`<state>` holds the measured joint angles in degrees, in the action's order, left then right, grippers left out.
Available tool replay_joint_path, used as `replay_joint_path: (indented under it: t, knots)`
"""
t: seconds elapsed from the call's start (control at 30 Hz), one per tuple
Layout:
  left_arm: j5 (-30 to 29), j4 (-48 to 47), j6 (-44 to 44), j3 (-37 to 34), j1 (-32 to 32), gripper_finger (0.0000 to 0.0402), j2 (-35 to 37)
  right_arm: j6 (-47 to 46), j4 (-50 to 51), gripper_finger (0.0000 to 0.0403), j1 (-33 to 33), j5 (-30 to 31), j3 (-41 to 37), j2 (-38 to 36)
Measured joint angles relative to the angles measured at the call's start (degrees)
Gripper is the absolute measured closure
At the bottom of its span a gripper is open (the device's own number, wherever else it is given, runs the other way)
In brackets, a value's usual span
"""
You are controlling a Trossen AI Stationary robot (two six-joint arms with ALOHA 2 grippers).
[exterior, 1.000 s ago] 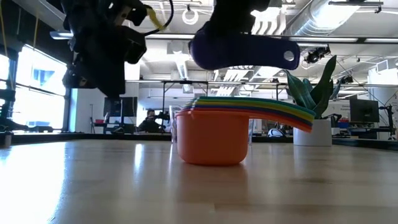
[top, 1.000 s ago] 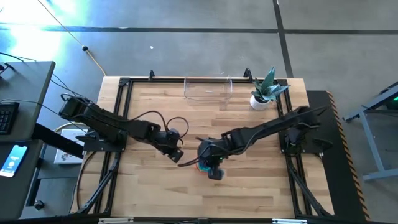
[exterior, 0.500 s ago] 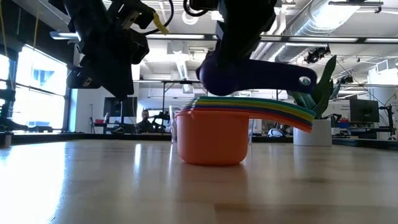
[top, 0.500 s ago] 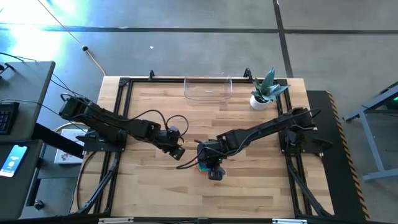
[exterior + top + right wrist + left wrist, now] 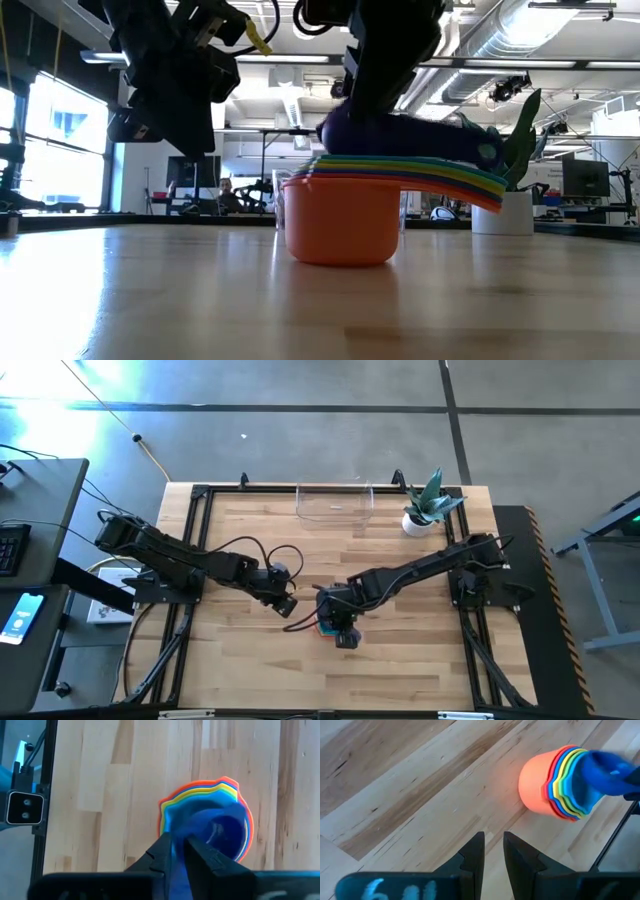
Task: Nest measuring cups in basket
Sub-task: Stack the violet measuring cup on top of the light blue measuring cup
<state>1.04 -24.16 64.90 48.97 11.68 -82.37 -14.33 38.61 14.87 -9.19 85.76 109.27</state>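
A nested stack of measuring cups (image 5: 340, 220), orange outermost, stands on its base on the table, mid-table toward the near edge; it also shows in the high view (image 5: 326, 628) and the left wrist view (image 5: 555, 785). My right gripper (image 5: 340, 622) is just opening on the purple cup (image 5: 400, 138) right on top of the stack. My left gripper (image 5: 284, 600) is partly open and empty, above the table just left of the stack. The clear basket (image 5: 335, 503) stands at the table's far edge. My right gripper is at the purple cup's handle, near the bowl. The fingers are on either side of the handle. The fingers come from above, pointing down. The cup lies on the stack's top, its handle (image 5: 480, 150) sloping down along the stacked handles.
A small white pot with a green plant (image 5: 420, 515) stands at the far right, next to the basket. Bare wooden table lies between the stack and the basket and along the near edge.
My right gripper has gone down with the purple cup, from well above the stack onto its top. The cup's handle, level before, now slopes down onto the stacked handles.
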Motion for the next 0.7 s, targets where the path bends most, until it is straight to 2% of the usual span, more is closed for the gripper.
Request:
replay_joint_path:
  t: [0.23, 0.5, 0.6, 0.7]
  knots:
    - [0.02, 0.00, -0.62, 0.00, -0.02, 0.0339, 0.00, 0.35, -0.10, 0.0336, 0.00, -0.11, 0.00, 0.00]
    - [0.20, 0.00, -0.63, 0.00, 0.00, 0.0339, 0.00, -3.72, 1.37, 0.0331, -0.56, -0.06, 2.50, 0.00]
    - [0.24, 0.00, -0.64, 0.00, -0.01, 0.0339, 0.00, -6.43, 5.22, 0.0331, -0.91, 3.49, 5.29, 0.00]
    - [0.31, -0.01, -1.29, 0.00, -0.02, 0.0339, 0.00, -8.86, 12.39, 0.0331, -1.44, 10.87, 7.90, -0.02]
